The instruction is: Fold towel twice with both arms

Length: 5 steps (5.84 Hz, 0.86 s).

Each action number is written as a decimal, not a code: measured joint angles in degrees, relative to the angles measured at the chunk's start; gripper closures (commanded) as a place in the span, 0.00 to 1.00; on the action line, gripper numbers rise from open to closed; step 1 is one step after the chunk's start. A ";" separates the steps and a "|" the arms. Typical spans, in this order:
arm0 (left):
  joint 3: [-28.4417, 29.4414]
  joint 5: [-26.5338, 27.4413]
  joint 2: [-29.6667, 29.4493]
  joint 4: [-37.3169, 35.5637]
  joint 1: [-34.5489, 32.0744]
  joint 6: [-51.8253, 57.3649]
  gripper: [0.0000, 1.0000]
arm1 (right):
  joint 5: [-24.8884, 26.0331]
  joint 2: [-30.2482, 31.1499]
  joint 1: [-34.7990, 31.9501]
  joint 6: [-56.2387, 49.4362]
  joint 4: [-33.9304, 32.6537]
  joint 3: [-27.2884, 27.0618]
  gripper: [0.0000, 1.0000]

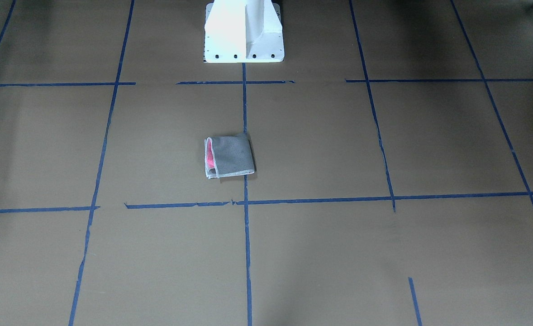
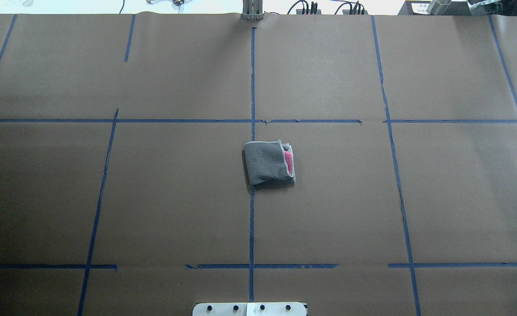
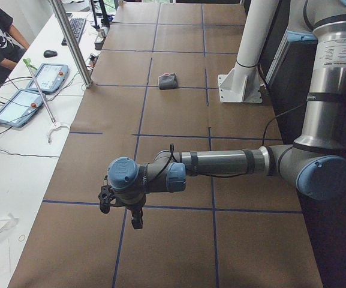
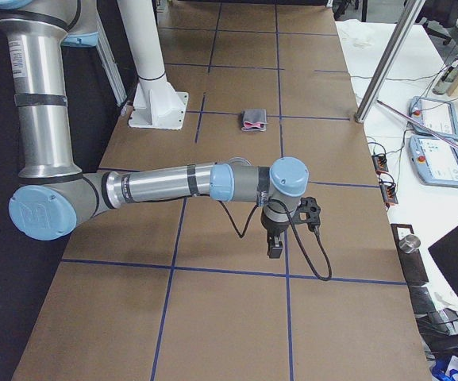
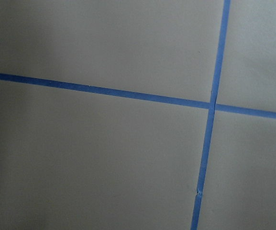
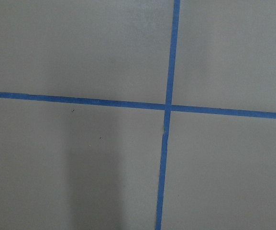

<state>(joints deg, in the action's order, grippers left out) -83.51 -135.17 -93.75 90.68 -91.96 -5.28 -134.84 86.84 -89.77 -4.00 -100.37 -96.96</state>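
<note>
**Towel folded at the centre, both arms standing off at the tabletop's ends**

Your towel [image 2: 268,163] lies as a compact packet on the tabletop [image 2: 153,197], grey face out. It sits across the centre tape line [image 2: 252,79], in front of the white pedestal [image 1: 244,31], and pink shows only at the open edge toward the robot's right. That layered look suggests both folds are done. The left arm [image 3: 220,162] and right arm [image 4: 157,186] hover well apart from it, one at each end, probably so the cloth is free for you to check. The left fingers [image 3: 138,221] and right fingers [image 4: 275,248] show only in the side views. You cannot tell from there whether they are spread or closed, and nothing is seen in them.
</note>
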 measured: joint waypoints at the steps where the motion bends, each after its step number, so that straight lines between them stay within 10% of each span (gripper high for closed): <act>1: -0.67 0.59 -0.25 0.08 1.77 -0.28 0.00 | 0.01 -0.03 0.06 0.03 0.00 -0.07 0.00; 5: -2.94 1.54 -0.02 0.48 3.04 0.04 0.00 | 0.11 -0.39 0.58 -0.20 0.08 0.19 0.00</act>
<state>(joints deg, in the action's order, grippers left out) -86.45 -133.63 -93.78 91.15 -88.92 -5.24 -134.73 86.46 -89.19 -4.20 -100.29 -96.77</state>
